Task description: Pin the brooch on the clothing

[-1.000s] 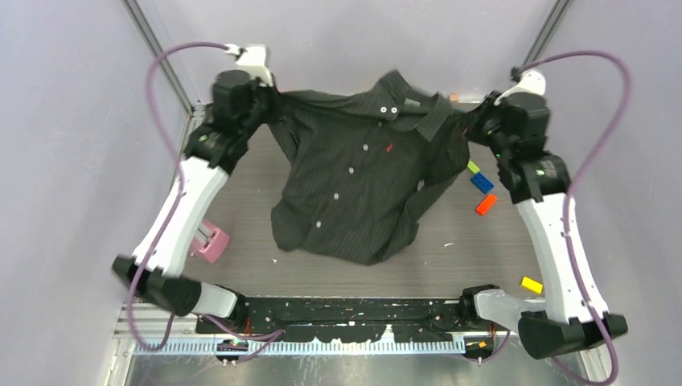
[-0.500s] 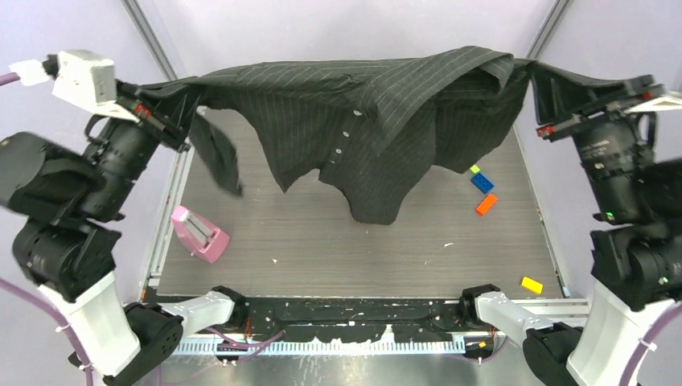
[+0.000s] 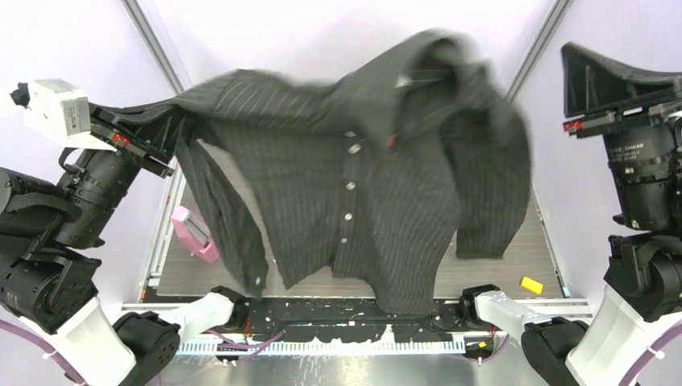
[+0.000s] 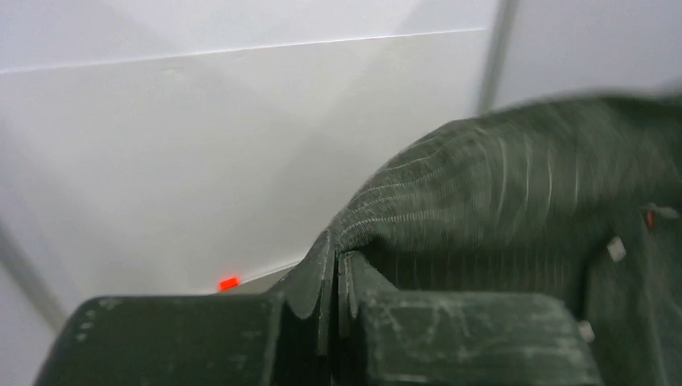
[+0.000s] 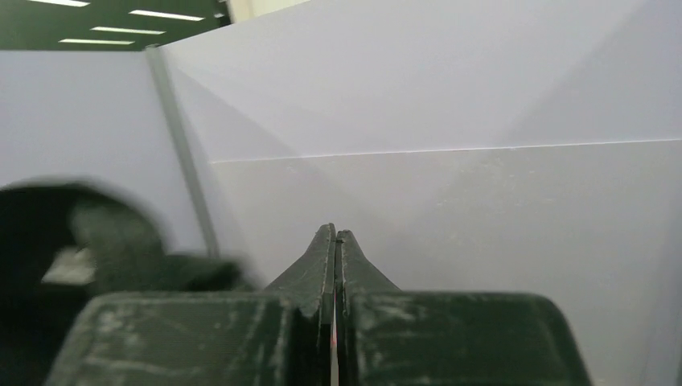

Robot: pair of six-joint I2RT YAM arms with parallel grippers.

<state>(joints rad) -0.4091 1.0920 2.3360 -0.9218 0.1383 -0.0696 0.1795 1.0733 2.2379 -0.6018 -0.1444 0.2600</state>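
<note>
Shirt (image 3: 354,201): hanging blurred from the left jaws, spreading away to their right.
Left jaws: pinching a shoulder fold.
Right jaws: pressing together on nothing, cloth apart.
Advice: we are needing the free shoulder regripped before laying it flat.

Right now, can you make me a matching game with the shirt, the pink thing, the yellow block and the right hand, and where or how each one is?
1 shirt
2 pink thing
3 yellow block
4 right hand

A shut, holding nothing
B on the table, left side
C hanging in the air from the left hand
D on the table, near right corner

Pairs: 1-C, 2-B, 3-D, 4-A
</note>
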